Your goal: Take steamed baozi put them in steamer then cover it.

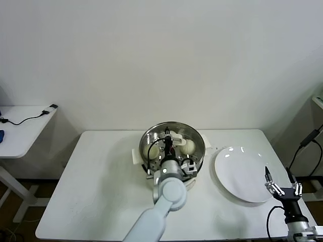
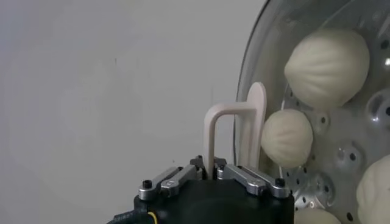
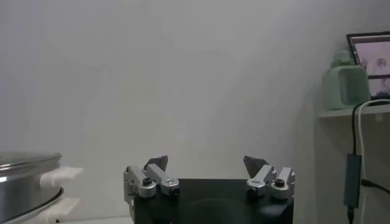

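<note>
Over steamer (image 1: pixel 173 142) | left claw (image 1: pixel 167 135) gripping cover (image 2: pixel 241 131) handle | baozi (image 1: pixel 187 146) beneath | right claw (image 1: pixel 283 187) wide, parked beside plate (image 1: pixel 241 174)

Your way into the steamer (image 1: pixel 198 142) from above is blocked: the left gripper (image 1: pixel 170 140) hangs over its basket with the cover (image 1: pixel 177 137) level in its fingers, and baozi (image 2: pixel 329 59) crowd the floor. Left of the steamer the worktop (image 1: pixel 96 181) lies bare. To its right sits a white plate (image 1: pixel 242 174), with the right gripper (image 1: pixel 283 187), fingers spread, just beyond the plate.
</note>
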Controlling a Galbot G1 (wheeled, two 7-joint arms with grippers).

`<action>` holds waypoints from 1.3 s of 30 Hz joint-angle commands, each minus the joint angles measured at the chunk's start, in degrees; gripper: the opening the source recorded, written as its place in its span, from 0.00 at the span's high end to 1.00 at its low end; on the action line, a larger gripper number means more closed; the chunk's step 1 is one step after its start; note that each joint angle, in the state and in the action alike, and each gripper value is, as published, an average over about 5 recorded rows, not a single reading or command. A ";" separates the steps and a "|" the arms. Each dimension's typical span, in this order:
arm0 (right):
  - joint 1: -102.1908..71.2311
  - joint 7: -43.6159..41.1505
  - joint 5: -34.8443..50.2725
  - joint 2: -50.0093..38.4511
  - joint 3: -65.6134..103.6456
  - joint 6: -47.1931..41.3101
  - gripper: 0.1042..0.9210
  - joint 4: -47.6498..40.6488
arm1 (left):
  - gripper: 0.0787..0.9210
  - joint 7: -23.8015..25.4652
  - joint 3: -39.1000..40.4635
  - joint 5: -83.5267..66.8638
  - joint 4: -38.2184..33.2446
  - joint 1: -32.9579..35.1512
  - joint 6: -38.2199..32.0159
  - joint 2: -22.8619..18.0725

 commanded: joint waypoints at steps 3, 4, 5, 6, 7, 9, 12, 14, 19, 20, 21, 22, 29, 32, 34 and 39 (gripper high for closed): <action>-0.03 0.00 0.04 -0.01 -0.01 0.05 0.12 -0.05 | 0.89 0.94 0.04 1.34 -0.97 0.62 1.17 -2.79; -0.02 0.00 0.04 -0.02 -0.02 0.06 0.12 -0.08 | 0.89 1.17 0.08 1.45 -1.12 0.63 1.13 -2.79; -0.01 0.00 0.03 -0.03 -0.03 0.07 0.12 -0.11 | 0.89 1.35 0.11 1.56 -1.23 0.63 1.08 -2.79; 0.00 0.00 0.03 -0.04 -0.04 0.08 0.12 -0.13 | 0.89 1.49 0.13 1.68 -1.25 0.62 1.04 -2.79; 0.02 0.00 0.03 -0.04 -0.06 0.08 0.12 -0.14 | 0.89 1.62 0.15 1.83 -1.22 0.61 0.97 -2.79; 0.05 0.00 0.03 -0.04 -0.08 0.09 0.12 -0.14 | 0.89 1.75 0.12 2.11 -1.02 0.63 0.73 -2.79; 0.09 0.00 0.04 -0.03 -0.07 0.10 0.12 -0.13 | 0.89 1.88 0.19 2.49 -0.82 0.77 0.36 -2.79; 0.08 0.01 0.06 -0.06 -0.05 0.14 0.12 -0.16 | 0.89 1.74 0.40 2.58 -0.89 0.95 0.11 -2.79; 0.01 0.01 0.08 -0.11 -0.03 0.26 0.12 -0.27 | 0.86 1.29 0.97 2.32 -1.57 1.48 -0.68 -2.79; 0.00 0.01 0.08 -0.11 -0.03 0.27 0.12 -0.27 | 0.84 1.32 1.04 2.30 -1.80 1.64 -0.81 -2.79; -0.01 0.01 0.09 -0.11 -0.03 0.28 0.12 -0.29 | 0.81 1.37 1.10 2.26 -2.09 1.81 -0.89 -2.79; -0.01 0.01 0.09 -0.13 -0.03 0.29 0.12 -0.30 | 0.77 1.45 1.16 2.22 -2.44 1.98 -0.91 -2.79; 0.16 0.01 0.07 -0.20 -0.02 0.29 0.12 -0.43 | 0.53 3.26 2.17 2.04 -6.08 3.78 -0.88 -2.79; 0.24 0.00 0.07 -0.26 0.01 0.24 0.12 -0.48 | 0.45 4.23 2.71 2.01 -7.80 4.74 -0.78 -2.79; 0.25 0.00 0.06 -0.29 0.00 0.21 0.12 -0.54 | 0.38 4.67 3.02 1.93 -8.87 5.30 -0.70 -2.79; 0.28 0.02 -0.07 -0.29 -0.14 0.13 0.12 -0.66 | 0.20 5.28 3.36 1.54 -12.35 6.83 -0.65 -2.79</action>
